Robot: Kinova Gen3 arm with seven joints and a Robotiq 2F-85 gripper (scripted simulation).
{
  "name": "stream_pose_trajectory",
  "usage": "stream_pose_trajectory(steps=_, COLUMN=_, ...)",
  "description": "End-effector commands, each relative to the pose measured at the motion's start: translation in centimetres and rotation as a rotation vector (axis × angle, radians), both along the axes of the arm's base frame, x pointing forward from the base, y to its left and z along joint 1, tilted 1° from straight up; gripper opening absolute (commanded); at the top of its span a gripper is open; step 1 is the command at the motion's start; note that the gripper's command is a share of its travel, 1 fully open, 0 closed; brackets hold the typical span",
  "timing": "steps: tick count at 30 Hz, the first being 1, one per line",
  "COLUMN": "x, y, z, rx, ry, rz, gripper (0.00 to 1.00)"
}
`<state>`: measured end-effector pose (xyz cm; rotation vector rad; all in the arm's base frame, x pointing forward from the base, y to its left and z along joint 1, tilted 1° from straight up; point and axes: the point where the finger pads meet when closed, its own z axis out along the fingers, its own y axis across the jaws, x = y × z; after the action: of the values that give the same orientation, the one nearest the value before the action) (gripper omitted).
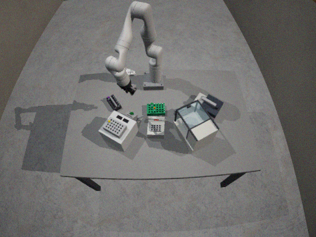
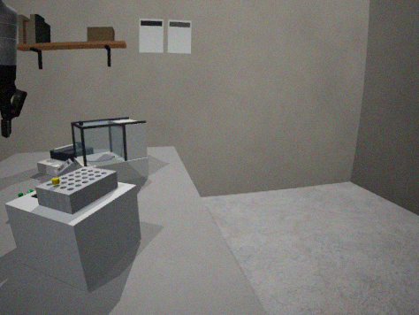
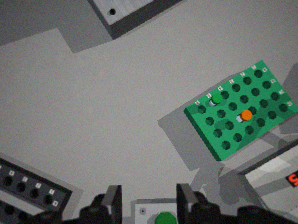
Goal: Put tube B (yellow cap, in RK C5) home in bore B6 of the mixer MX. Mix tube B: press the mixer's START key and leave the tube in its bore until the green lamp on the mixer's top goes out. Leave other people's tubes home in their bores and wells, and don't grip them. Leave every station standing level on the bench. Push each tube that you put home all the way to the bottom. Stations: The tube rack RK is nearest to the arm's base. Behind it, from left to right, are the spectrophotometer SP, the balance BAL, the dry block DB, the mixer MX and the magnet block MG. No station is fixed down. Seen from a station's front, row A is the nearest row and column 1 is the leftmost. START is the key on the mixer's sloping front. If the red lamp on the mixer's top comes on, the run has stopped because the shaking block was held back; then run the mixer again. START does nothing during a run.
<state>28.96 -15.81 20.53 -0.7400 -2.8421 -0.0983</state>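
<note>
Upright in the grey shaking block's corner (image 1: pixel 117 134) (image 2: pixel 55 203) sits the yellow-capped tube (image 1: pixel 109 121) (image 2: pixel 55 180). Beyond it, centre the empty, part-open end effector (image 1: pixel 133 92) (image 2: pixel 6 129) (image 3: pixel 149 201) over the round green START key (image 1: pixel 131 113) (image 3: pixel 165 218), then press straight, lightly, avoiding shoving its housing.

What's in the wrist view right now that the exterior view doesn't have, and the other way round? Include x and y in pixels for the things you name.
Only the wrist view shows the orange cap (image 3: pixel 246 115) in the green rack (image 3: pixel 223 153) and part of a dark block with a row of holes (image 3: pixel 60 194) at lower left.

Only the exterior view shows the yellow cap (image 2: pixel 56 180) in the mixer's shaking block (image 2: pixel 88 195), the glass-sided balance (image 2: pixel 82 146), and the wall shelf (image 2: pixel 75 45) with two posted sheets (image 2: pixel 151 37) beside it.

Both share the grey bench top (image 2: pixel 177 230) (image 3: pixel 115 100) and parts of the tool (image 2: pixel 11 111) (image 3: pixel 149 200).
</note>
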Motion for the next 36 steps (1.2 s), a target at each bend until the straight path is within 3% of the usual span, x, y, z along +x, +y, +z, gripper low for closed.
stream_pose_trajectory(steps=1, x=-1.1, y=0.8, z=0.1, rx=-0.001, ry=-0.002, rz=0.000, gripper=0.42)
stream_pose_trajectory(steps=15, x=-4.3, y=3.1, z=0.1, rx=-0.001, ry=-0.002, rz=0.000, gripper=0.42)
stream_pose_trajectory(steps=22, x=-4.3, y=3.1, z=0.1, rx=-0.001, ry=-0.002, rz=0.000, gripper=0.42)
stream_pose_trajectory(steps=23, x=-4.0, y=3.1, z=-0.1, rx=0.000, ry=-0.008, rz=0.039, gripper=0.10)
stream_pose_trajectory(steps=25, x=-4.0, y=3.1, z=-0.1, rx=0.000, ry=-0.008, rz=0.039, gripper=0.10)
stream_pose_trajectory(steps=36, x=-1.3, y=2.0, z=-2.4, rx=0.016, ry=-0.076, rz=0.474, gripper=0.10)
